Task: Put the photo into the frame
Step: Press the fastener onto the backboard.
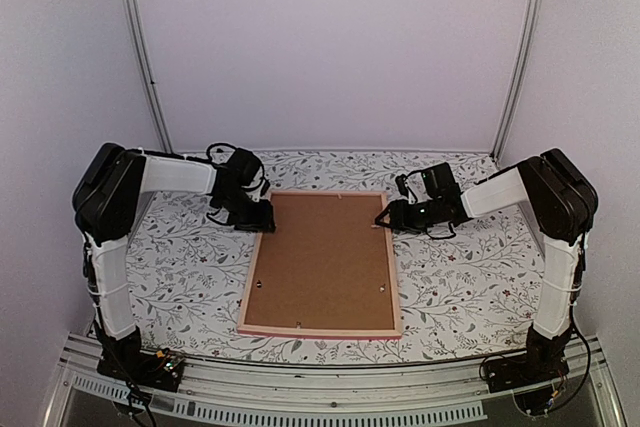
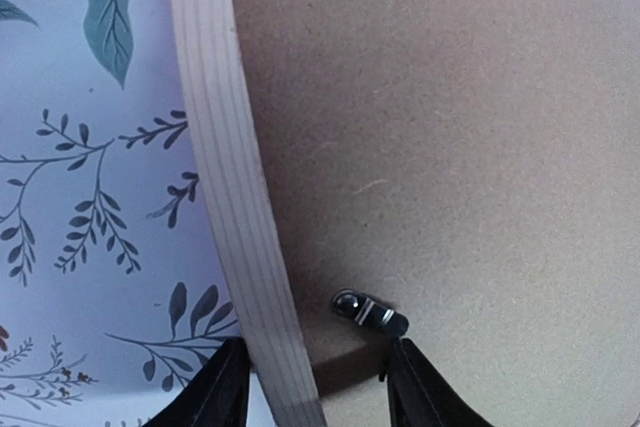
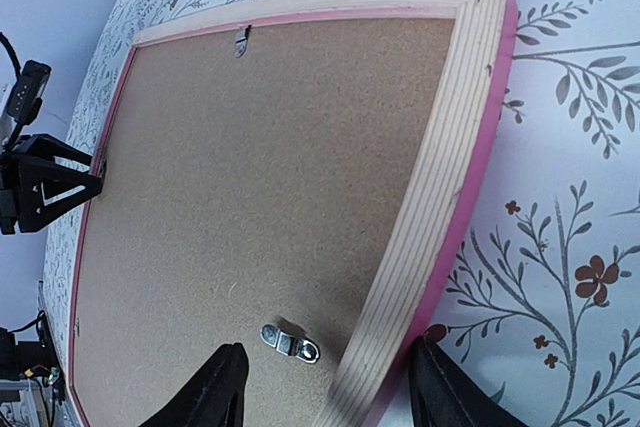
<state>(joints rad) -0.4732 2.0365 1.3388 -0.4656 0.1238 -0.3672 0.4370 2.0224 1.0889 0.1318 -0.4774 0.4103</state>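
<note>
We counted one frame (image 3: 440,177), pink-edged, face down; left gripper (image 2: 318,347) at ten o'clock, right gripper (image 3: 328,347) at two, both spread.

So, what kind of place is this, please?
Probably a robot test cell, not a home: plain white walls with aluminium rails, and a left arm and a right arm mounted at the near edge of a table covered in floral cloth.

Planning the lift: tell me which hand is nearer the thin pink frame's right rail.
Right. The right hand straddles the pink frame's right rail; the left hand straddles its opposite rail.
</note>
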